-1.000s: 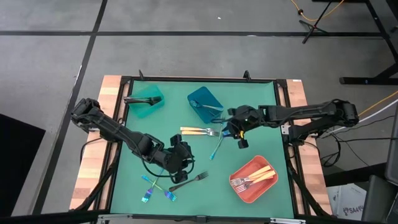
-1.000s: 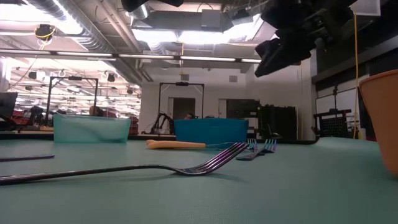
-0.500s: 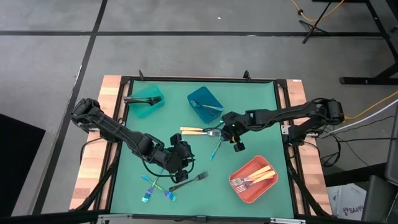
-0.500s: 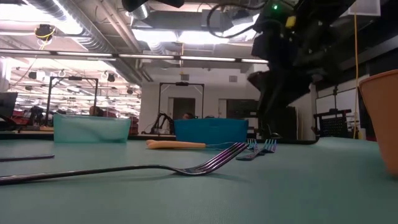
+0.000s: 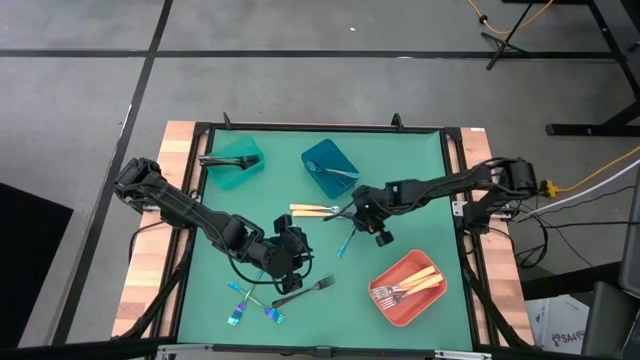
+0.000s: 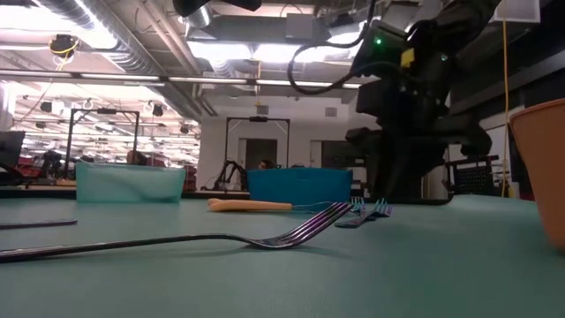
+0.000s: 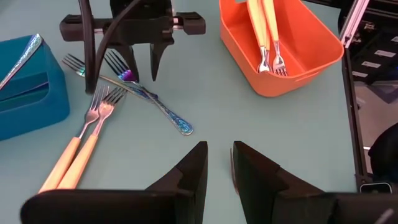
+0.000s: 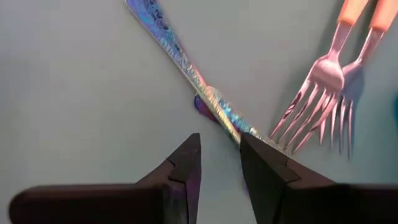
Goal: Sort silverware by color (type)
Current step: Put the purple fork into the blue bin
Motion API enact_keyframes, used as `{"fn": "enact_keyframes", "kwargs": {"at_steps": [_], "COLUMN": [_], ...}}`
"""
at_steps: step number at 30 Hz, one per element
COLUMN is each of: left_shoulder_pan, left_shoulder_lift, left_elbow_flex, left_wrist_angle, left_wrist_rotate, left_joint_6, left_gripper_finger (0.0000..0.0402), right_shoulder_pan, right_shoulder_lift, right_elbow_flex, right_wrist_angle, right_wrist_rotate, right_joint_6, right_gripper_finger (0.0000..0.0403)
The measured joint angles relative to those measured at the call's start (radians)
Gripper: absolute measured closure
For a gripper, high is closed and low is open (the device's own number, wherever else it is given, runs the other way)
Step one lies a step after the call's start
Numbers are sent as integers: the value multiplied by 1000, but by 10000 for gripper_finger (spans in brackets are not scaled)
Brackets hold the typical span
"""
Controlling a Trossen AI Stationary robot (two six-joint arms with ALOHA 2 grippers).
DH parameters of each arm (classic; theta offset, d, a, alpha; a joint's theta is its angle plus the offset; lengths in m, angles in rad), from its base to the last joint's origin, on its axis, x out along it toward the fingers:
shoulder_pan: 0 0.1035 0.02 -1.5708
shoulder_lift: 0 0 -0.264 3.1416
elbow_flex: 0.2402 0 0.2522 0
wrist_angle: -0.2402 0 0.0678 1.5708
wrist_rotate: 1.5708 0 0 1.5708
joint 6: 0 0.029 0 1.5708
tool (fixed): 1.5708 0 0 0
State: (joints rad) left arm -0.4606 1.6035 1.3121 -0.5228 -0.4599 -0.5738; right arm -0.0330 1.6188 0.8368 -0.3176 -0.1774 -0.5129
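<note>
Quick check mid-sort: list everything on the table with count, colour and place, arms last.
Teal plastic bin: one, far left; dark fork across it.
Blue plastic bin: one, far centre; iridescent fork inside.
Coral-red plastic bin: one, near right; gold-handled forks inside.
Gold-handled forks: two, centre, side by side.
Iridescent forks: two, crossed, centre; more near left.
Dark fork: one, near centre.
Left gripper: open, near centre.
Right gripper: open, over crossed forks.

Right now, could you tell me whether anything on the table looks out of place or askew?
Nothing is spilled or damaged. Unsorted forks still lie loose: two iridescent forks crossed over each other beside the gold-handled pair at mid-table, under the right pincer, and more near the left pincer. The coral-red bin holds gold-handled forks.
</note>
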Motion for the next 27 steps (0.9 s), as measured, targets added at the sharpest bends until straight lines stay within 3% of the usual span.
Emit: {"fn": "enact_keyframes", "kwargs": {"at_steps": [18, 27], "left_shoulder_pan": [0, 0], "left_shoulder_lift": [0, 0], "left_elbow_flex": [0, 0], "left_wrist_angle": [0, 0], "left_wrist_rotate": [-2, -2], "left_joint_6": [0, 0], "left_gripper_finger": [331, 331], "right_shoulder_pan": [0, 0], "right_shoulder_lift": [4, 85], "right_elbow_flex": [0, 3], "right_wrist_angle": [36, 34], "right_wrist_rotate": [63, 62], "right_joint_6": [-92, -96], "right_gripper_finger": [299, 299]}}
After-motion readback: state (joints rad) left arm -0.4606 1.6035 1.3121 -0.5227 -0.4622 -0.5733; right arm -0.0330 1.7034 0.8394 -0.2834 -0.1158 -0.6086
